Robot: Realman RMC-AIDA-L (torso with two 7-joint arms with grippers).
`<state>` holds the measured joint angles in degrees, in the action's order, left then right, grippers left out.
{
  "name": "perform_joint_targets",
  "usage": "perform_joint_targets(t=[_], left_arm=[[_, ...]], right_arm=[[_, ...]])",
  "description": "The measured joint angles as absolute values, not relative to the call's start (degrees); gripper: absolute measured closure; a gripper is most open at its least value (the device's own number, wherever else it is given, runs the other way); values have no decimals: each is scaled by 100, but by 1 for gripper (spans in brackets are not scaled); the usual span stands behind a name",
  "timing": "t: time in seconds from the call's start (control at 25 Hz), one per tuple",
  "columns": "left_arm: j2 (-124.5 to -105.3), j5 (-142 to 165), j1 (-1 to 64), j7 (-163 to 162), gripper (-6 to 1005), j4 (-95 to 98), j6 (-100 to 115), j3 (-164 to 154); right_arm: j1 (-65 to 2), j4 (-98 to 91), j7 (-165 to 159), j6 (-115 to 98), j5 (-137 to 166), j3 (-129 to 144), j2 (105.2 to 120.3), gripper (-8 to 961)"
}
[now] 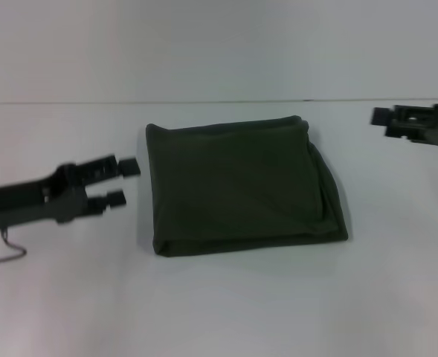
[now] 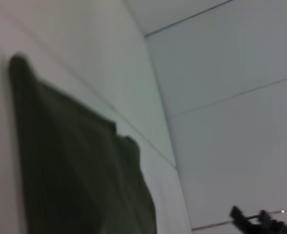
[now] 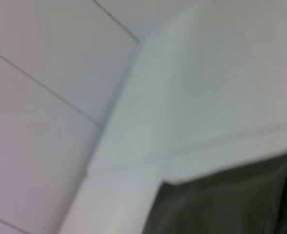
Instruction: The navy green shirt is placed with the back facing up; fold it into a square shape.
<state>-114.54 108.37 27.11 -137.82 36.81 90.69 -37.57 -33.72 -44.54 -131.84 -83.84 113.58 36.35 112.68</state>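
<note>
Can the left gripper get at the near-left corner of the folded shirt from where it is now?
Probably yes. The left gripper, open, sits just left of the navy green shirt, with only bare table between them.

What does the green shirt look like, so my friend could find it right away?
Look at the white table in front of the robot. In its middle, between the left end effector and the right end effector, lies the navy green shirt. It is the only dark, soft thing there, folded into a rough square.
</note>
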Motion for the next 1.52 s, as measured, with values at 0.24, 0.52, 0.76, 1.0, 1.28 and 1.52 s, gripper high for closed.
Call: perform_joint_targets(t=[0.24,0.52,0.76,1.0,1.28,1.52], left_arm=[[-11802,11125,2504,-14144,75,3465,8452,-3758],[-12016,11327,2647,-14155,77,3001,7562,-3769],[-12087,11393,2686,-13948,80,3018,7434,-3771],[-12163,11361,2633,-12270,82,3023,7452,-3713],[-12215,11398,2613,-11892,84,2965,7256,-3747],[-12271,11425,2689,-11926,87,2879,7001,-3837]], right_arm=[[-2903,-4169,-12381,-8429,10559,3309,11340,301],[-2964,-3842,-12111,-8394,10377,3202,11274,301],[-3007,-3815,-12103,-8391,10372,3202,11280,302],[-2983,-3785,-12103,-8360,10366,3176,11302,301],[-2973,-3779,-12144,-8375,10362,3122,11303,301],[-2973,-3768,-12146,-8357,10362,3120,11302,302]])
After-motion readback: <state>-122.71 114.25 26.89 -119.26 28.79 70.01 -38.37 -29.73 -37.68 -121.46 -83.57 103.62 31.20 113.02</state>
